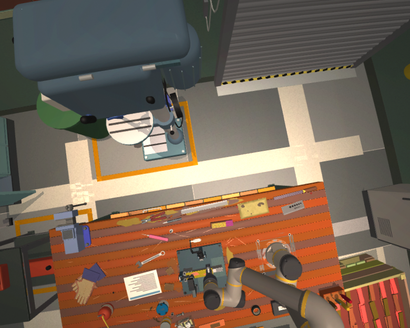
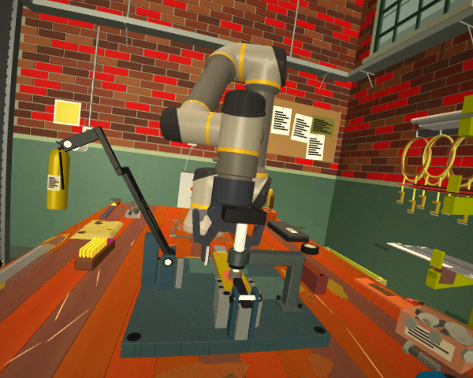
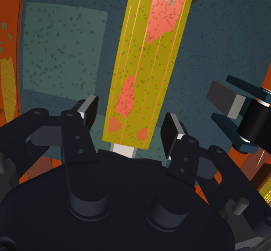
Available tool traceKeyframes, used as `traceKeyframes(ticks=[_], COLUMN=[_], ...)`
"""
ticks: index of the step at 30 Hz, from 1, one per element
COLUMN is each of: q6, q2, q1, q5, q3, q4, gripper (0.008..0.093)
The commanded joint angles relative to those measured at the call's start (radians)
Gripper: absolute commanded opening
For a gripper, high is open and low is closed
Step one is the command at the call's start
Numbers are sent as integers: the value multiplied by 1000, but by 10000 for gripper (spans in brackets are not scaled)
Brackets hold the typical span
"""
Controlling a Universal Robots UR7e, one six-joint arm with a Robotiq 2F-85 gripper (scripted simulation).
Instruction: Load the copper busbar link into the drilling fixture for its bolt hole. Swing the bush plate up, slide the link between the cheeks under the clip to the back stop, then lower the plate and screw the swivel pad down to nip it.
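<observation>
The copper busbar link (image 3: 145, 68) is a long yellow-and-salmon strip lying flat in the drilling fixture (image 2: 224, 301). It runs between the cheeks (image 2: 239, 305), and its far end passes under the swivel pad (image 2: 236, 260). The bush plate (image 2: 123, 179) stands swung up on its hinge at the left of the fixture. My gripper (image 3: 129, 121) is open and holds nothing. It hovers over the near end of the link, one finger on each side of the strip.
Behind the bench are a brick wall and a notice board (image 2: 306, 130). A brush (image 2: 94, 248), a wrench (image 1: 150, 258), a paper sheet (image 1: 142, 284) and gloves (image 1: 83, 287) lie on the orange bench around the fixture. The pad's bracket post (image 2: 290, 285) stands to the right.
</observation>
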Motion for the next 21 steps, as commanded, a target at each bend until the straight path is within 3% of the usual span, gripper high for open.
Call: traceKeyframes(ticks=[1,21], q6=[0,0], q2=[0,-36], q1=[0,0], q5=[0,0], q3=[0,-23], q4=[0,57], gripper=[680,680])
